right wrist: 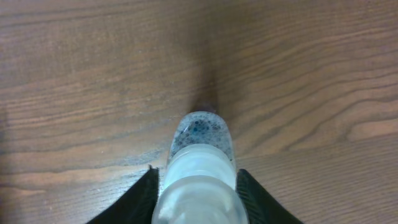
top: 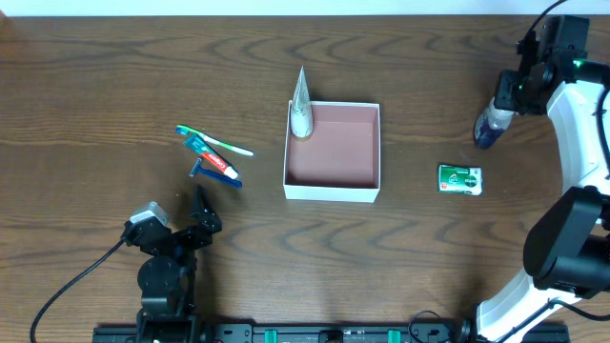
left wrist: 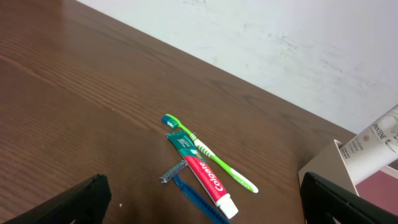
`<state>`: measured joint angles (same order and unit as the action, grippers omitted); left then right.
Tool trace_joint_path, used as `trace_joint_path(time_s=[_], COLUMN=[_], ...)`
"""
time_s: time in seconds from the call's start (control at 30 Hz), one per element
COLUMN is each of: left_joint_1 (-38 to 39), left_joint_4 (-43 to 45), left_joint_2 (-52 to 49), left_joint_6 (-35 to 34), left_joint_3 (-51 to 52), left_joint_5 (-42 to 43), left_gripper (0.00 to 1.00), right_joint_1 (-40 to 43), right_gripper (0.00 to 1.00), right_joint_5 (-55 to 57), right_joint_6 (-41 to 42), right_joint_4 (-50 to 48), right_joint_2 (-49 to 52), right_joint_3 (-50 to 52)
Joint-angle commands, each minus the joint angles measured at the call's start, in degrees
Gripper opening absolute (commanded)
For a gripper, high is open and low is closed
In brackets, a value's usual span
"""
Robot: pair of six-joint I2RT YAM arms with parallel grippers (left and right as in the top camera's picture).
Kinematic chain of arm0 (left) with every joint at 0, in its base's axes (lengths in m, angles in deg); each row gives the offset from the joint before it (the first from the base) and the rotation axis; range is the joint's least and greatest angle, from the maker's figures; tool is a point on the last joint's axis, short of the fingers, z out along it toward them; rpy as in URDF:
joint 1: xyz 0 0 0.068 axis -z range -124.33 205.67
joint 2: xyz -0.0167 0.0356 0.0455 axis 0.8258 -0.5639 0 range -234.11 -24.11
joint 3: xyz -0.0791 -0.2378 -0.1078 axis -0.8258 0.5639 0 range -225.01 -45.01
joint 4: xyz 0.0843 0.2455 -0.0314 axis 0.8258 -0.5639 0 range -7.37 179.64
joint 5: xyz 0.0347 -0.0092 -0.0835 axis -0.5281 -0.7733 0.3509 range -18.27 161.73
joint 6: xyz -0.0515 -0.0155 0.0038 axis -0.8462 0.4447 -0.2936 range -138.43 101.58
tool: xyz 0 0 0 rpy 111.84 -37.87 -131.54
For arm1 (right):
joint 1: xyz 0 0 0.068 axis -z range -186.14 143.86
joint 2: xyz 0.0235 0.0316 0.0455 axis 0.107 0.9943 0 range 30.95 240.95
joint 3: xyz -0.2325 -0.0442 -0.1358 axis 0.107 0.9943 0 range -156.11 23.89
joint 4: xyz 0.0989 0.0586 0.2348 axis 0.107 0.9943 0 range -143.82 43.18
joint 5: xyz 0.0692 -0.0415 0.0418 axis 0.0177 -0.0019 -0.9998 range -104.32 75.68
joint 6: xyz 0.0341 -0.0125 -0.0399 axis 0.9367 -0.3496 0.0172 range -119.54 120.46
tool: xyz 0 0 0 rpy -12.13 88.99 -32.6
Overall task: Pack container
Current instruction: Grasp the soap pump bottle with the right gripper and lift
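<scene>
Container (top: 332,191) at mid-desk: square, shallow, open top, white walls, reddish-brown floor. In the left wrist view only one corner shows, cut off by the frame edge. White tube (top: 301,107) leans in the rear-left corner with its crimped end up above the rim. From the wrist camera its lower end is hidden behind the wall.

To the left, apart from the container, three items lie close together: green toothbrush (top: 217,141), red-and-green toothpaste (top: 212,157) and blue razor (top: 217,176). The toothpaste lies alongside the razor handle. To the right is a small green packet (top: 459,179), its lettering too small to read.

Right tool (right wrist: 196,186) is at the far right of the desk, pinching a clear bottle (top: 491,124) with blue at its lower end. Both fingers (right wrist: 140,199) press its sides. Cannot tell whether the bottle's tip touches the desk.

Left tool (top: 205,211) is near the front edge, just below the razor. It is spread wide with nothing between. Only the fingertips (left wrist: 81,202) show, in the bottom corners of its own view.

Desk (top: 95,76) is dark brown with wood grain. A pale, scuffed surface lies beyond its far edge.
</scene>
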<state>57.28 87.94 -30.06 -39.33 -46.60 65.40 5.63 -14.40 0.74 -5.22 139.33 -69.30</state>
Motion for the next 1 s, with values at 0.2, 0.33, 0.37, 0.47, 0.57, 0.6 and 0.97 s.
trace_joint_path(time_s=[0.2,0.33,0.37,0.47,0.57,0.6,0.97], left_joint_1=[-0.2,-0.2,-0.2,-0.2,-0.2,-0.2,-0.2], left_joint_4=[-1.9,-1.9,-1.9,-1.9,-1.8,-1.9,-1.9], left_joint_2=[0.0,0.0,0.0,0.0,0.0,0.0,0.0], left_joint_6=[0.5,0.5,0.5,0.5,0.5,0.5,0.5], left_joint_3=[1.4,1.4,1.4,1.4,1.4,1.4,1.4], left_joint_5=[-0.3,-0.3,-0.3,-0.3,-0.3,-0.3,-0.3], left_gripper=[0.98,0.98,0.98,0.98,0.98,0.98,0.98], right_joint_1=[0.4,0.4,0.4,0.3,0.0,-0.1,-1.1], right_gripper=[0.08,0.01,0.01,0.01,0.01,0.01,0.01], right_joint_5=[-0.5,-2.3,-2.9,-3.9,-4.2,-4.5,-4.9], right_joint_6=[-0.4,-1.9,-2.1,-2.6,-2.5,-2.5,-1.9], right_joint_4=[-0.2,-0.5,-0.6,-0.6,-0.4,-0.4,-0.1], right_joint_2=[0.8,0.8,0.8,0.7,0.2,-0.2,-10.7], right_joint_3=[0.4,0.4,0.4,0.4,0.3,0.2,-0.6])
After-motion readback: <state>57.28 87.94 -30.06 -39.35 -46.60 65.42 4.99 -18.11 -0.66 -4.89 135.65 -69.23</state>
